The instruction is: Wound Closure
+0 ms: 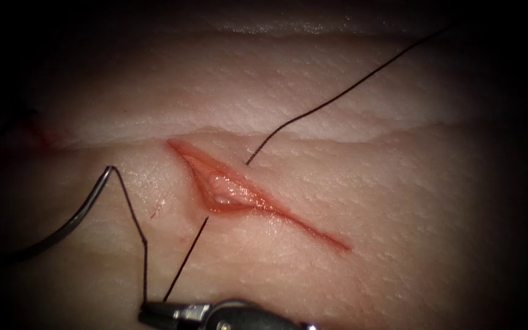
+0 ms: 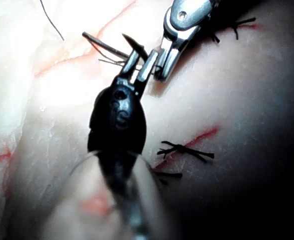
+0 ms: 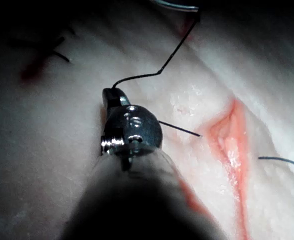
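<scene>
Right tool [image 1: 154, 313] grips thread [image 1: 145, 269]; needle [image 1: 68, 223] lies beyond, upper-left.

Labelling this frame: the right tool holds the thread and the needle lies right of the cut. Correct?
One error. The right tool does hold the thread, but the needle lies left of the cut, as the endoscope view shows.

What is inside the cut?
Red fluid on its floor. Thread enters the tissue left of the cut and exits right; the stretch between is covered. The right tool holds thread; the needle lies left of the cut.
</scene>
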`<act>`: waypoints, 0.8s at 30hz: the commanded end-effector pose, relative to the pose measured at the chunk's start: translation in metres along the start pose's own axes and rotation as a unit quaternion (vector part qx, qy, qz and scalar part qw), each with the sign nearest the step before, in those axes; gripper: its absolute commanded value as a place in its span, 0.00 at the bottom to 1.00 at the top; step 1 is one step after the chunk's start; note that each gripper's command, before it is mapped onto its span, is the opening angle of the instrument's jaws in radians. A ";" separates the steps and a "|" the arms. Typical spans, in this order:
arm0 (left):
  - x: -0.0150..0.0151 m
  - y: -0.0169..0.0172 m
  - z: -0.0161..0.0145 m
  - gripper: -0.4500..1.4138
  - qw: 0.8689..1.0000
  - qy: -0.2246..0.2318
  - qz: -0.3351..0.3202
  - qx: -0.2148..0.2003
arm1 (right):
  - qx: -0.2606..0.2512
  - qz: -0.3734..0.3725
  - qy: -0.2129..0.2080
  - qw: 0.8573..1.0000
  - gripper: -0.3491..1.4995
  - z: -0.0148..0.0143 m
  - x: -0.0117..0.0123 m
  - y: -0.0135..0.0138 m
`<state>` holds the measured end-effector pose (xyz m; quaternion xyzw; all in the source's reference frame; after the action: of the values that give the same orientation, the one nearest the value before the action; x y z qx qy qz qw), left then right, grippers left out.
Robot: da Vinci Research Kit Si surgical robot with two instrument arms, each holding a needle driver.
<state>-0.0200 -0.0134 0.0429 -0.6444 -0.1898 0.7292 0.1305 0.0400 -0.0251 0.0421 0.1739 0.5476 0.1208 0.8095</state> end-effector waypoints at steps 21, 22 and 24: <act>0.0019 -0.0019 -0.0073 0.00 0.991 0.038 0.008 0.128 | -0.112 -0.077 -0.030 0.990 0.81 -0.0046 -0.0008 0.0071; 0.0019 -0.0020 -0.0074 0.00 0.991 0.038 0.007 0.130 | -0.117 -0.081 -0.034 0.989 0.81 -0.0046 -0.0010 0.0074; 0.0019 -0.0020 -0.0074 0.00 0.991 0.039 0.007 0.130 | -0.135 -0.096 -0.048 0.985 0.81 -0.0046 -0.0016 0.0083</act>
<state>-0.0125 -0.0098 0.0408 -0.6504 -0.0829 0.7236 0.2157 0.0344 -0.0181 0.0449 0.0124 0.4984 0.1053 0.8604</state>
